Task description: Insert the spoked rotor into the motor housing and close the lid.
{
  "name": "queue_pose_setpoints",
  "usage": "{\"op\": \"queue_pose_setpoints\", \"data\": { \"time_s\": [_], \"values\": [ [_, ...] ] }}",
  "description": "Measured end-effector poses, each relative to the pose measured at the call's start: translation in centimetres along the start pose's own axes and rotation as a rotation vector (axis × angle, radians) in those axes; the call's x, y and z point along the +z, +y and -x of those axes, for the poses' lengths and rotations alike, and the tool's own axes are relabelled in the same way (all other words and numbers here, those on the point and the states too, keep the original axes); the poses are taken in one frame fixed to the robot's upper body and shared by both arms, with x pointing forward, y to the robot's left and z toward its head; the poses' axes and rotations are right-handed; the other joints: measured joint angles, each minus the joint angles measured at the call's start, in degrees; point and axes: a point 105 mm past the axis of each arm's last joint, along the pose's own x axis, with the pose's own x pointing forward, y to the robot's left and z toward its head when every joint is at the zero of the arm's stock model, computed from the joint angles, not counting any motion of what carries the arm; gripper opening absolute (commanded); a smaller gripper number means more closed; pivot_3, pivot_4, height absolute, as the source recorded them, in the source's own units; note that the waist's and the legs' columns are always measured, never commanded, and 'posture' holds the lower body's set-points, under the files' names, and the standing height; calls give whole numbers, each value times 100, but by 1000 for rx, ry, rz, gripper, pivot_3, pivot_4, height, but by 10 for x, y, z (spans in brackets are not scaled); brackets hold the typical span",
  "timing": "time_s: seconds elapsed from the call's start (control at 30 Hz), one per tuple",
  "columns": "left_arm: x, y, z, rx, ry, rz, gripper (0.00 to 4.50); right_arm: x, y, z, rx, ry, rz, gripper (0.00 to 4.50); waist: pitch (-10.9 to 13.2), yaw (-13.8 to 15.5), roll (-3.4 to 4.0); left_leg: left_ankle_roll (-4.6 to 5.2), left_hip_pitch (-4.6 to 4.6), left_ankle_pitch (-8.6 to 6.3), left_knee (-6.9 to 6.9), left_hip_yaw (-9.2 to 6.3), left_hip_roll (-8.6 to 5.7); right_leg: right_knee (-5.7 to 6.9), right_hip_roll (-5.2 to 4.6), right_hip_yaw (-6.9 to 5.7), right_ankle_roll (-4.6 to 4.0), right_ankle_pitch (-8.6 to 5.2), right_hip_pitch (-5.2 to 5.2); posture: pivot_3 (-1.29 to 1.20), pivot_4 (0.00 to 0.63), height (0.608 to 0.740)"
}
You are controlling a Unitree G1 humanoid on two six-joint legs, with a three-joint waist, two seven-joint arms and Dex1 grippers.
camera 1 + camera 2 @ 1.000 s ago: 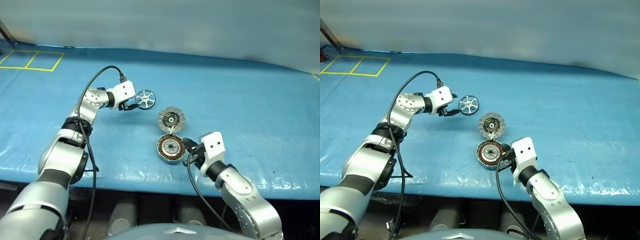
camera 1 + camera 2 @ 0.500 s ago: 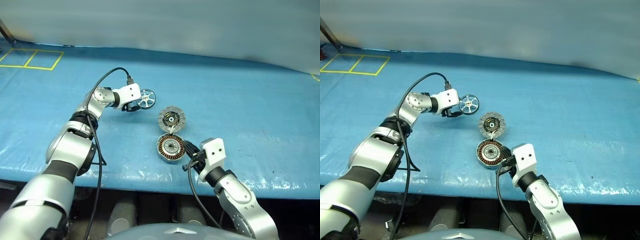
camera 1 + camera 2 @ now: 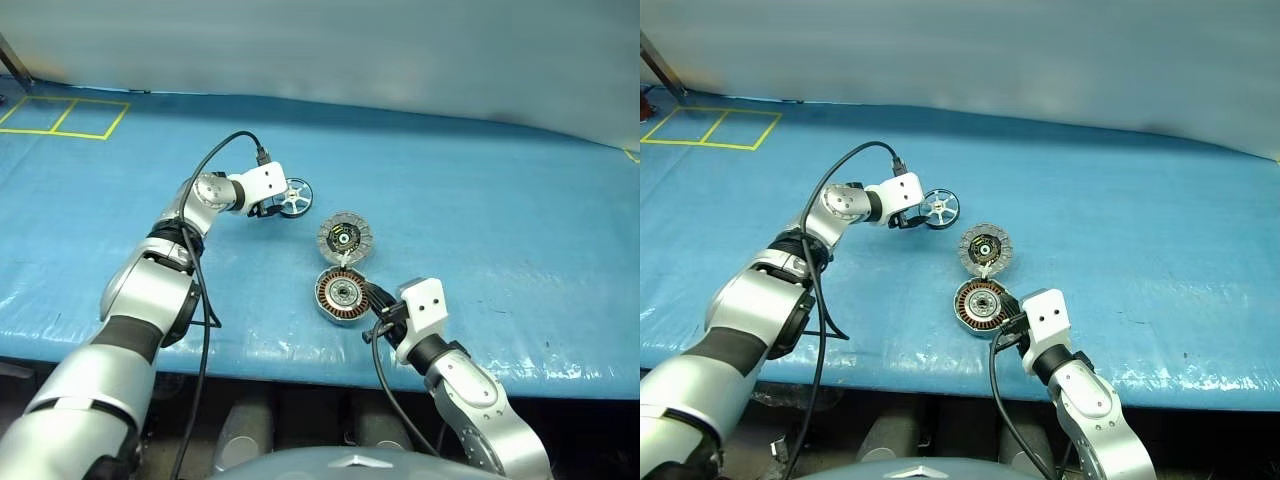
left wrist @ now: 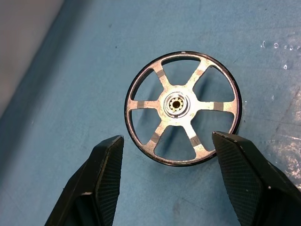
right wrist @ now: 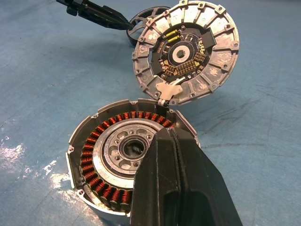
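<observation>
The left hand (image 4: 167, 155) has crept closer to the rotor (image 4: 183, 108), fingers spread around it but not yet gripping, while the clenched right hand (image 5: 173, 160) rests on the housing (image 5: 110, 155), so the pick-up seems next.

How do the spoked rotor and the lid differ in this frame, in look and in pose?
The spoked rotor is an open wheel, six spokes around a small hub; the lid is a filled disc, pale rim segments around a dark centre. The spoked rotor stands tilted and alone on the blue mat; the lid stands swung open, joined to the motor housing. Both are round, silver metal.
</observation>
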Motion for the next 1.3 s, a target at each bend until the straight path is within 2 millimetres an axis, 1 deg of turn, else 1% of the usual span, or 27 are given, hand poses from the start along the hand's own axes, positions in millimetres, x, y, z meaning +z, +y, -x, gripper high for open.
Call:
{"op": "queue_pose_setpoints", "data": {
  "time_s": [0.43,0.5,0.6,0.73,0.83,0.93,1.03,1.13,1.3],
  "values": [
    [6,-9,-15,36,7,30,3240,1,-2,0,-26,-12,6,0,0,1,0,4,-5,-2,19,0,-1,4,1,1,6,7,1,0,150,740],
    [12,-6,-15,70,-29,78,3240,1,-2,0,-27,-11,4,0,0,2,0,4,-6,-2,22,-1,1,5,1,0,6,9,1,0,150,740],
    [15,5,-12,136,-86,171,3240,0,-3,1,-31,-8,2,0,0,-3,0,4,-7,-3,25,0,1,5,1,1,6,13,1,0,150,740],
    [11,9,-8,195,-133,292,3240,2,-2,1,-27,-13,3,0,0,-5,0,4,-7,-2,30,0,4,7,1,1,2,18,2,0,150,740],
    [4,3,-9,218,-163,417,3240,4,-2,0,-17,-17,7,0,0,-4,0,5,-7,-2,35,0,5,8,1,2,-23,38,4,0,150,740],
    [7,-8,-14,216,-203,525,3240,8,-1,-3,-3,-25,15,0,0,17,0,6,-7,-1,43,-5,9,4,0,0,-20,41,12,0,150,740],
    [16,-22,-16,228,-222,584,3240,7,0,-4,10,-19,5,0,0,2,0,9,-5,-3,43,-4,13,0,-2,6,-18,45,15,0,150,740],
    [24,-35,-18,245,-182,648,3240,5,1,-4,21,-5,5,0,0,0,0,8,-4,-2,45,-4,11,3,1,7,-21,47,15,0,150,740],
    [41,-37,-13,331,-133,748,3240,5,1,-5,27,3,6,0,-1,4,1,7,9,0,46,-4,11,3,5,8,-23,48,25,0,150,740]
  ]
}}
